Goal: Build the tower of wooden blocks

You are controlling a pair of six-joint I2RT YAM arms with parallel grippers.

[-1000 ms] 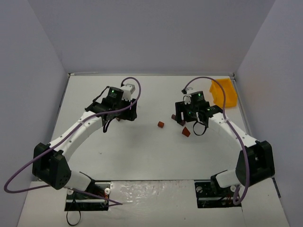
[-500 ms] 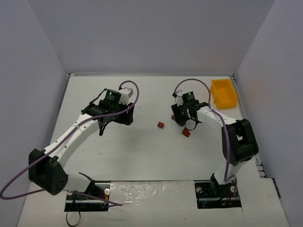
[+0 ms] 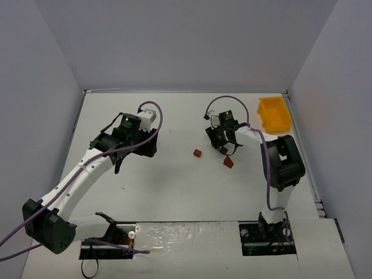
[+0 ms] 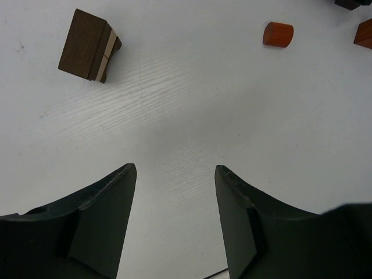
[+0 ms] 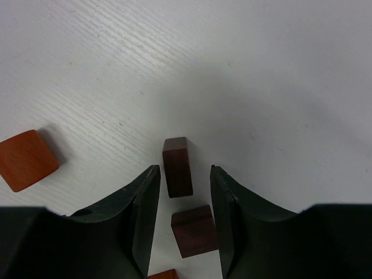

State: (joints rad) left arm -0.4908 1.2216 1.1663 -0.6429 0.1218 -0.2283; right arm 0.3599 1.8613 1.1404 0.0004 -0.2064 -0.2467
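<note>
While your right pincer (image 5: 183,170) straddles two reddish blocks (image 5: 175,154), jaws parted with a gap beside each, your left pincer (image 4: 174,168) hangs released over the table (image 4: 192,104), a dark block (image 4: 87,45) lying well ahead, leftward.

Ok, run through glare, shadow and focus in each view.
Top external: glare on the glossy strip at the near edge. Left wrist: even light, dark block sharp. Right wrist: soft shadow on the table ahead of the right pincer.
</note>
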